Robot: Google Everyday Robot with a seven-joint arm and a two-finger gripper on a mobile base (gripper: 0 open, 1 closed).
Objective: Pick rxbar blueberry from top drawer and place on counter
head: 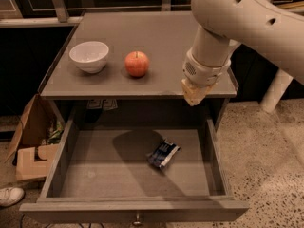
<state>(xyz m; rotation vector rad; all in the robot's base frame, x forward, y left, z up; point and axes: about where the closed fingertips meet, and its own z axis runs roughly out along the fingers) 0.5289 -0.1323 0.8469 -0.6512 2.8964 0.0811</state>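
The rxbar blueberry, a dark wrapper with white text, lies flat on the floor of the open top drawer, right of its middle. My gripper hangs from the big cream arm above the drawer's back right part, level with the front edge of the counter. It is well above the bar and apart from it. Nothing shows in the gripper.
A white bowl and a red apple stand on the counter's left half. The drawer's front knob is at the bottom. Cardboard boxes and a shoe lie on the floor at the left.
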